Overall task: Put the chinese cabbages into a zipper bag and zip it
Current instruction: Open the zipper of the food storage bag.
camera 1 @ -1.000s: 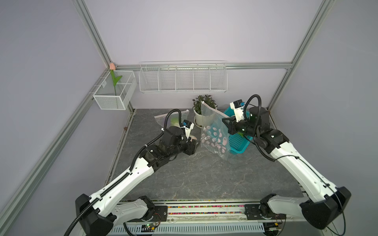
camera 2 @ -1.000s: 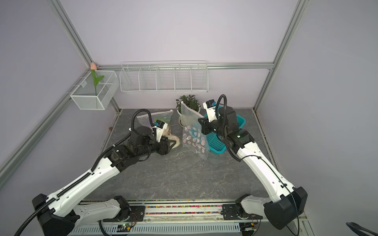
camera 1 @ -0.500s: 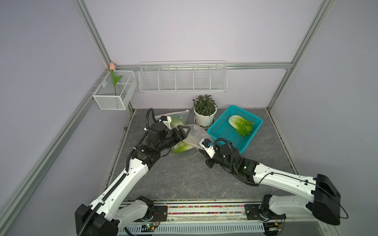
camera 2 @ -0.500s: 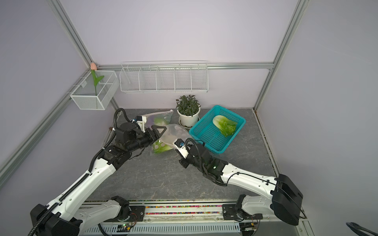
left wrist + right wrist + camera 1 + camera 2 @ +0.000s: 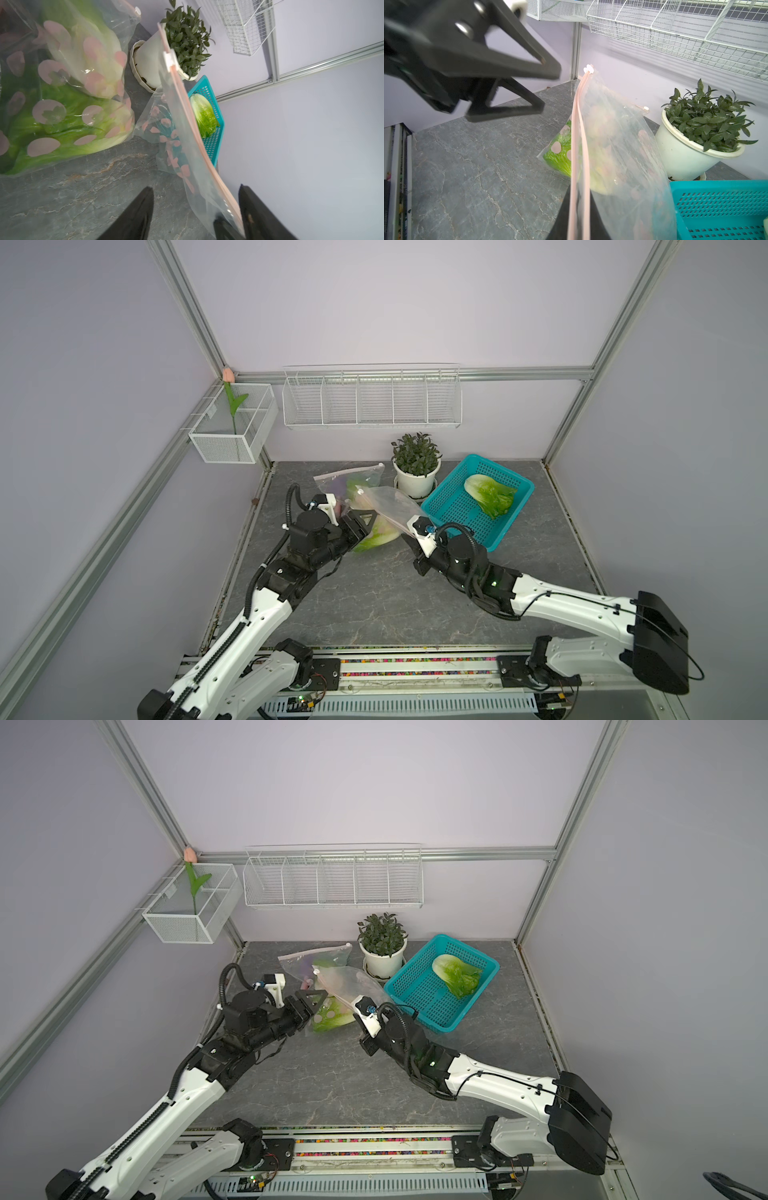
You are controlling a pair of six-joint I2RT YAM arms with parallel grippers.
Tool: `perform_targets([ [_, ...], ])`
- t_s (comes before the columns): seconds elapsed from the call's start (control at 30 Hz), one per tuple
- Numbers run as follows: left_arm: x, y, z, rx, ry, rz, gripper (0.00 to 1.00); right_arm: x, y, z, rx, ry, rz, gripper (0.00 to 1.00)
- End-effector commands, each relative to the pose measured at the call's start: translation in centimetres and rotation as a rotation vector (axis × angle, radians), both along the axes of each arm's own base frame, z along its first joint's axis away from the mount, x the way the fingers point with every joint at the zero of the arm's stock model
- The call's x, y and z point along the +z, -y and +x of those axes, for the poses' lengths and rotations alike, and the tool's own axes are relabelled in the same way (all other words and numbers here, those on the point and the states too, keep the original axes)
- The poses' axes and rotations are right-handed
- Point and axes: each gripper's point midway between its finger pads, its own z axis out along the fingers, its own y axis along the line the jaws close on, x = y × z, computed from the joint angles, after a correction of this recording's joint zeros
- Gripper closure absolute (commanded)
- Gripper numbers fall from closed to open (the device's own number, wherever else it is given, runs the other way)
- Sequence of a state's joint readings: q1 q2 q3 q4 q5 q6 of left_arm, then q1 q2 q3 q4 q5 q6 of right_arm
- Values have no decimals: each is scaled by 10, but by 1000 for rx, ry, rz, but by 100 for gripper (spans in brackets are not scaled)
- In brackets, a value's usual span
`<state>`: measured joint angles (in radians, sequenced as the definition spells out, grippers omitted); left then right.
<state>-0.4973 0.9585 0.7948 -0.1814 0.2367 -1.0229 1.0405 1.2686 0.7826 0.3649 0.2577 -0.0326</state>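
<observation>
Top views: zipper bag [image 5: 388, 508] just beside teal basket [image 5: 453, 512], left-arm side. One cabbage [image 5: 490, 495] unbagged in basket, long axis diagonal, white base at basket's far end, leaves toward near rim.
Left wrist: left gripper [image 5: 195, 187] spread, zip strip [image 5: 187, 108] running between jaws, unclamped. Two bagged cabbages [image 5: 62, 124] beyond, away from basket.
Right wrist: right gripper [image 5: 579, 197] pinching strip end.
Risk: zip now, you seal basket head out. Thin pinch slips, mouth sags.

Cabbage [image 5: 490, 495] in basket [image 5: 451, 512], potted plant [image 5: 415, 472] left of basket; bagged cabbages [image 5: 379, 534] left of plant
</observation>
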Motion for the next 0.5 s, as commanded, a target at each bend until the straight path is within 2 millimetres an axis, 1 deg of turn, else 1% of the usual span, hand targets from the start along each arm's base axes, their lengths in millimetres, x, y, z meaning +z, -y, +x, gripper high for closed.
perform_targets([
  [0.0, 18, 11, 12, -18, 56, -83, 42, 4, -7, -3, 7, 3, 32, 89],
  [0.07, 14, 13, 16, -15, 48, -82, 51, 3, -9, -4, 10, -2, 39, 89],
  [0.17, 8, 14, 21, -12, 50, -87, 62, 1, -10, -5, 11, -5, 41, 89],
  [0.27, 6, 13, 23, -9, 57, -96, 74, 2, -10, -4, 8, -5, 45, 89],
  [0.4, 3, 18, 26, -26, 68, -110, 80, 6, -11, -6, 17, -14, 61, 87],
  [0.47, -1, 23, 28, -49, 60, -114, 87, 6, -12, -9, 23, -24, 72, 87],
])
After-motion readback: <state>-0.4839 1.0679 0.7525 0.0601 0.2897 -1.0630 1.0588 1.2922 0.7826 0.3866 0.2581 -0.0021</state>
